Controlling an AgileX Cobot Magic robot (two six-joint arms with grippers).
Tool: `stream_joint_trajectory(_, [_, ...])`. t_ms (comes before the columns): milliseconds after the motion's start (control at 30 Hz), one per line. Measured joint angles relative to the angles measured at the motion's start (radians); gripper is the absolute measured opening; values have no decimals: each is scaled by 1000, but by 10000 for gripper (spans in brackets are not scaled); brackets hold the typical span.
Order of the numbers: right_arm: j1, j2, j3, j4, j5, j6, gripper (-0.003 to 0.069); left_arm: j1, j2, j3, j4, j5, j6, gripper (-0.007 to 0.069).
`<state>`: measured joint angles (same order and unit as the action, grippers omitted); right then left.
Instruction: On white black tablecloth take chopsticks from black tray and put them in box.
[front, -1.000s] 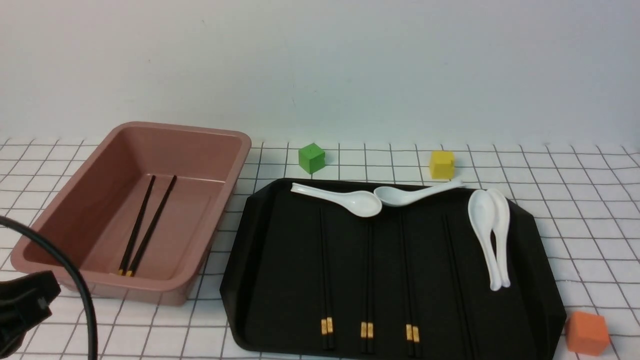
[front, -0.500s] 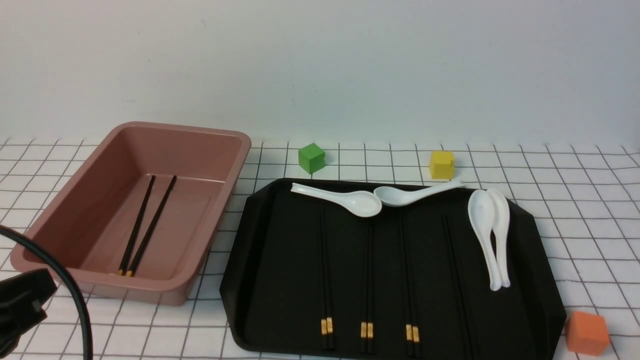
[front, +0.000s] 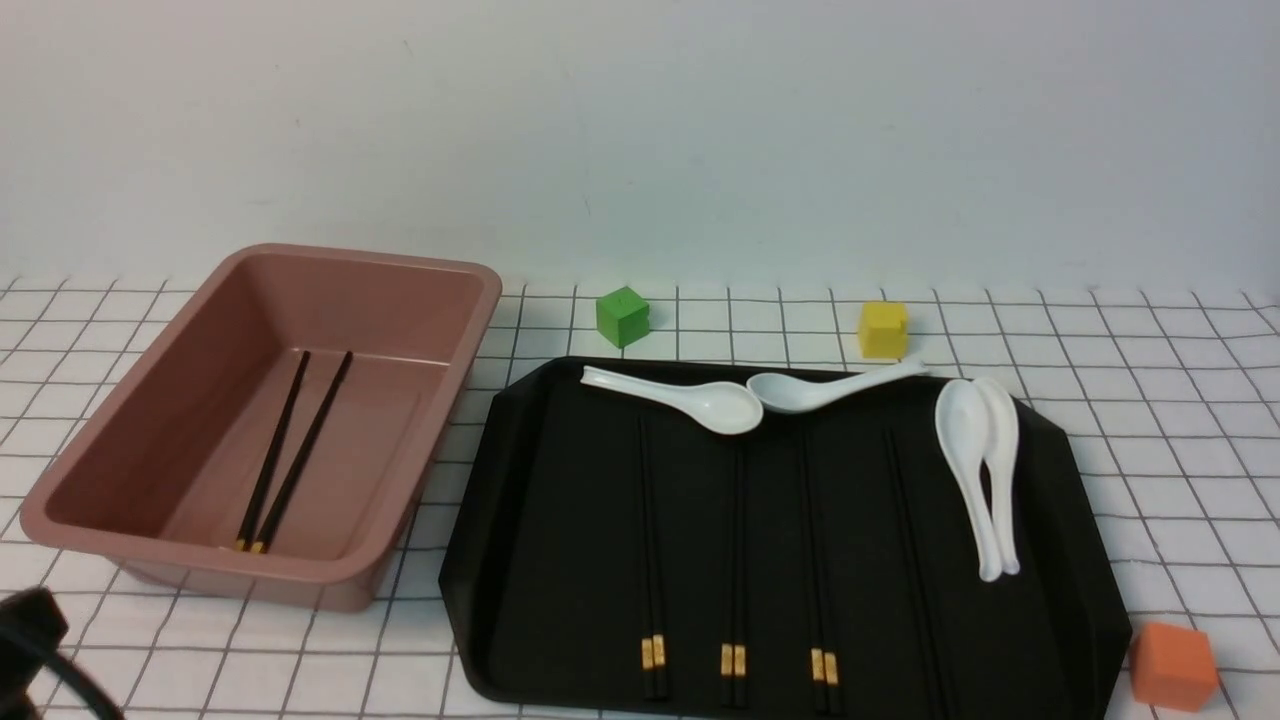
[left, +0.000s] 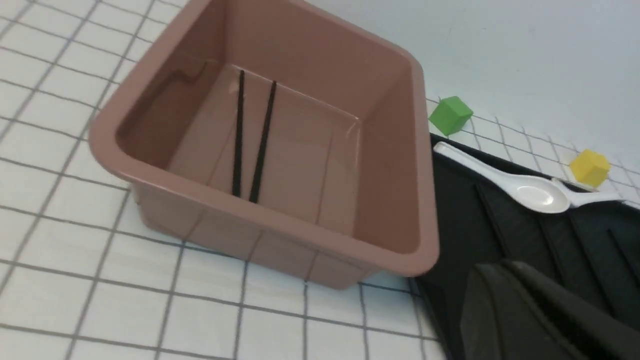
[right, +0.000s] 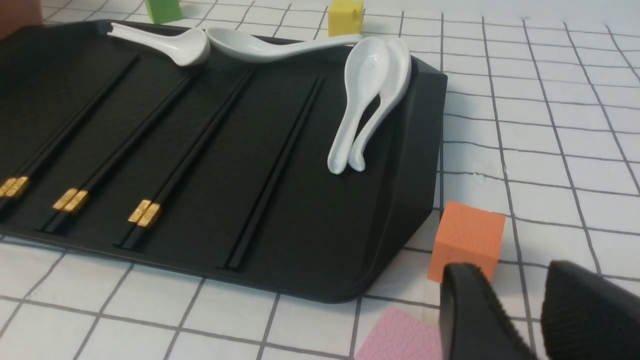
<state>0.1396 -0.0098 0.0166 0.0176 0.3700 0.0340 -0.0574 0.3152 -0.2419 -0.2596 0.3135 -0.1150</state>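
Note:
The pinkish-brown box (front: 370, 262) stands at the left on the grid tablecloth (front: 1150, 420). One pair of black chopsticks (front: 290, 450) lies inside it, also seen in the left wrist view (left: 250, 135). The black tray (front: 540, 600) holds three gold-banded pairs (front: 735, 570) and a fourth pair (front: 915, 560) with no band showing. My left gripper (left: 505, 270) hangs near the box's corner, fingers together and empty. My right gripper (right: 512, 272) is open and empty, near an orange cube beside the tray (right: 350, 225).
Several white spoons (front: 985, 470) lie along the tray's far and right sides. A green cube (front: 623, 316) and a yellow cube (front: 884, 329) stand behind the tray. An orange cube (front: 1173, 665) sits at its near right corner, with a pink pad (right: 400, 340) beside it.
The left arm and its cable have dropped toward the bottom-left corner of the front view; only a small black part still shows. The chopsticks, tray and box have not moved.

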Motion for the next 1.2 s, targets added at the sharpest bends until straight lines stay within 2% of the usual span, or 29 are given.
stream_joint_trajectory(200, [0, 0, 0, 0, 0, 1, 240, 0, -232, 211, 42, 20, 1, -13])
stream_joint_trajectory(333, [0, 0, 0, 0, 0, 1, 240, 0, -318, 267, 50, 63, 1, -12])
stream_joint_trajectory(467, [0, 0, 0, 0, 0, 1, 240, -8, -327, 272, 67, 64, 1, -12])
stream_joint_trajectory(700, [0, 0, 0, 0, 1, 3, 240, -79, -327, 272, 144, 65, 1, -9])
stream_joint_trajectory(1200, [0, 0, 0, 0, 1, 3, 240, -71, -327, 272, 151, 71, -23, 6])
